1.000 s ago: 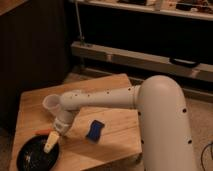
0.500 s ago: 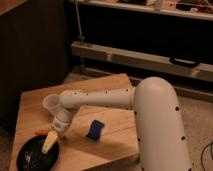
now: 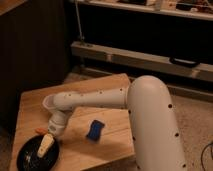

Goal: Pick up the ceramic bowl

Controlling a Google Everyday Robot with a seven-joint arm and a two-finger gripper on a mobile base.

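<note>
1. A single camera looks down from high up, close behind the arm (image 3: 150, 115), whose bulk fills the lower right.
2. It faces across the worktop (image 3: 100, 82) towards a dark shelf unit (image 3: 150, 55) beyond.
3. The view is fairly near: the worktop spans the lower left and reaches the frame's bottom edge.
4. The hand (image 3: 45, 145) sits at lower left, over the bowl (image 3: 27, 157).

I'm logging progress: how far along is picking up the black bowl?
Done: the gripper is positioned over the ceramic bowl, near the wooden table's corner. In hand: nothing; its fingers are open and the bowl rests on the table. Left: close on the bowl and lift it.
</note>
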